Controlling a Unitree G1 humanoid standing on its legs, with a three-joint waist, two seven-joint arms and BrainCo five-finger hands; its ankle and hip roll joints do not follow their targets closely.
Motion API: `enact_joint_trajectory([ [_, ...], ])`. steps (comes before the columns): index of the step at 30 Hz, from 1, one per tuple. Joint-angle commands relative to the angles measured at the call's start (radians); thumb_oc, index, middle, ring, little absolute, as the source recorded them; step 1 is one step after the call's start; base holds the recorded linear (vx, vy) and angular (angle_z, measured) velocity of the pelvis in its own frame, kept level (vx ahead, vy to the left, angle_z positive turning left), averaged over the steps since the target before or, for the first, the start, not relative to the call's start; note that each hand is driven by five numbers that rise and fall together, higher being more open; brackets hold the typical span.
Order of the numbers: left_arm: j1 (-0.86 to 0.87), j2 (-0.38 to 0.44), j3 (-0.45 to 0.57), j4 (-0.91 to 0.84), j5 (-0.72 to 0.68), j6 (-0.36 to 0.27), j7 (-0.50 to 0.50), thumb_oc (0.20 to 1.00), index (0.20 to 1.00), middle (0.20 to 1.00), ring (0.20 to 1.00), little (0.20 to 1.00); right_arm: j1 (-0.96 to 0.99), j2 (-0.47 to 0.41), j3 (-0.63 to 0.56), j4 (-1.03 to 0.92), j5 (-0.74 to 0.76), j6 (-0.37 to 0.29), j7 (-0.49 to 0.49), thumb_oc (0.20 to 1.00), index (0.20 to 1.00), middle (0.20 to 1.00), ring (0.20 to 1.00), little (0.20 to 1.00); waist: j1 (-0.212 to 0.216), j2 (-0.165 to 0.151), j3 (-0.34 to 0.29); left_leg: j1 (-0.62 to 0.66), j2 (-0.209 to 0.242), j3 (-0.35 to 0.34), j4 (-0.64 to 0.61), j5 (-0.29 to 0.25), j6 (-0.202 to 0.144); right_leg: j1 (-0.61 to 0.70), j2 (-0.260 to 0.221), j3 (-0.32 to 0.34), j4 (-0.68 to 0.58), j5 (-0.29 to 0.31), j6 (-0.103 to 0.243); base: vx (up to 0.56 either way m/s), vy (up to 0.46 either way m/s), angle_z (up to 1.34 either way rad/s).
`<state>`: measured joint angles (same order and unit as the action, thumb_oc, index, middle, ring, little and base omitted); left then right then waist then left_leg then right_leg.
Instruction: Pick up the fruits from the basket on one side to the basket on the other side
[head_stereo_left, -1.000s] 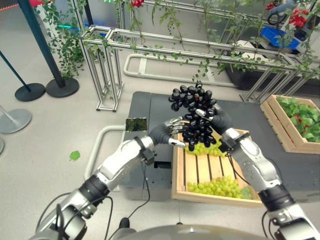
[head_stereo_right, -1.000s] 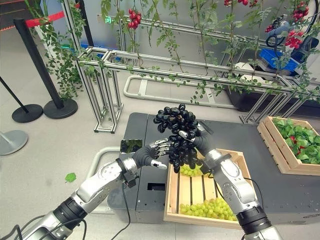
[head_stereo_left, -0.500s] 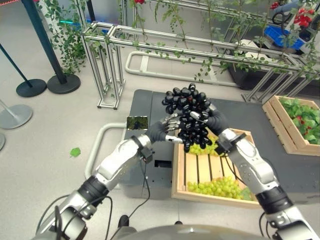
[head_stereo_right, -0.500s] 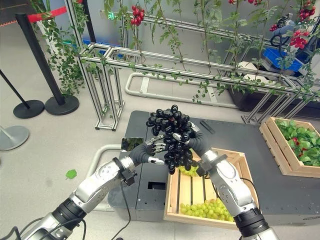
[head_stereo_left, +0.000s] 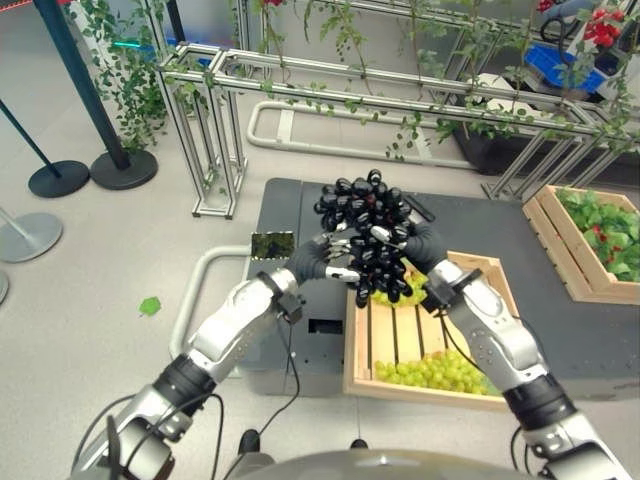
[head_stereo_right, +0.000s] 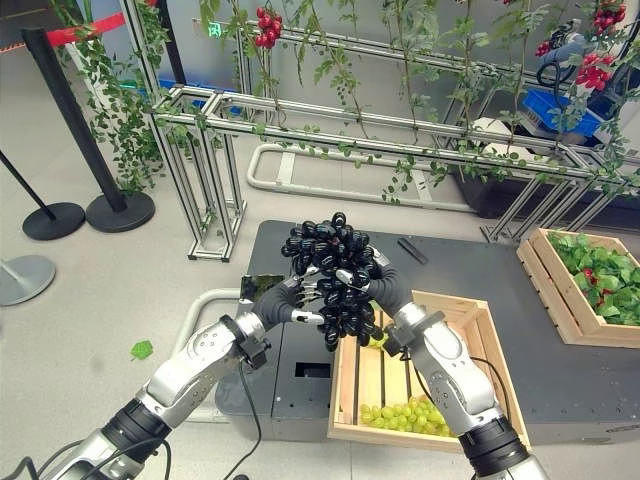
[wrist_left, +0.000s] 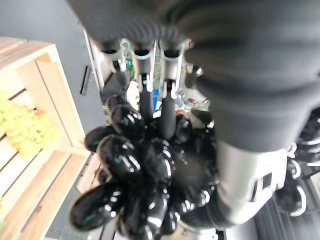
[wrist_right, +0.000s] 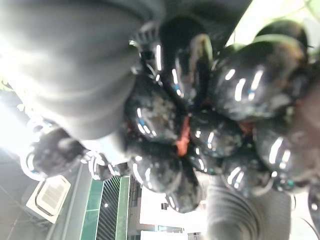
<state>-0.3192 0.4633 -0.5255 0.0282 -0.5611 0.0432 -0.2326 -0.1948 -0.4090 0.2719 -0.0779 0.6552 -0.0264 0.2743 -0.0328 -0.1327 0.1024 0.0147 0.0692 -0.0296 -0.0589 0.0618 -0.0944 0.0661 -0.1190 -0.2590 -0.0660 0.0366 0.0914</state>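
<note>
Both robot hands, left (head_stereo_left: 330, 258) and right (head_stereo_left: 405, 240), clasp the black grape bunch (head_stereo_left: 368, 228); it has moved slightly toward the desk's (head_stereo_left: 300, 205) left edge, still held up near the wooden crate (head_stereo_left: 432, 340).

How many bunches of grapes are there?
3. A black bunch is held up between the left hand and right hand. Two green bunches lie in the crate: one at its far end, one at its near end. More may be hidden.

Silver-grey arms, dark ribbed wrist covers, silver dark-tipped fingers (wrist_left: 145, 95).
</note>
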Motion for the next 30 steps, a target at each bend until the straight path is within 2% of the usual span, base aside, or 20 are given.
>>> enact_joint_trajectory([
  [1,-0.051,-0.053,0.029,0.009,0.005,-0.095,0.0,1.0,1.0,1.0,1.0,1.0,-0.065,0.034,0.018,-0.118,-0.006,-0.082,0.01,0.2,0.2,0.2,0.2,0.2,0.014,-0.028,-0.037,-0.033,-0.032,-0.023,0.111,-0.126,0.063,-0.053,-0.021,0.016,0.126,-0.083,0.042,0.0,0.002,-0.03],
  [14,-0.067,-0.066,0.007,0.019,0.0,-0.093,0.008,1.0,1.0,1.0,1.0,1.0,-0.133,0.063,0.088,-0.095,-0.028,-0.081,0.003,0.2,0.2,0.2,0.2,0.2,0.017,-0.02,-0.036,-0.029,-0.036,-0.02,0.109,-0.127,0.067,-0.05,-0.026,0.015,0.127,-0.081,0.043,0.0,0.0,0.0],
  [30,-0.071,-0.072,-0.028,0.022,-0.019,-0.09,0.013,1.0,1.0,1.0,1.0,1.0,-0.317,0.112,0.186,-0.06,-0.054,-0.092,-0.021,0.2,0.2,0.2,0.2,0.2,0.036,-0.014,-0.033,-0.029,-0.041,-0.019,0.111,-0.13,0.072,-0.051,-0.029,0.021,0.123,-0.076,0.044,0.0,0.0,0.0],
])
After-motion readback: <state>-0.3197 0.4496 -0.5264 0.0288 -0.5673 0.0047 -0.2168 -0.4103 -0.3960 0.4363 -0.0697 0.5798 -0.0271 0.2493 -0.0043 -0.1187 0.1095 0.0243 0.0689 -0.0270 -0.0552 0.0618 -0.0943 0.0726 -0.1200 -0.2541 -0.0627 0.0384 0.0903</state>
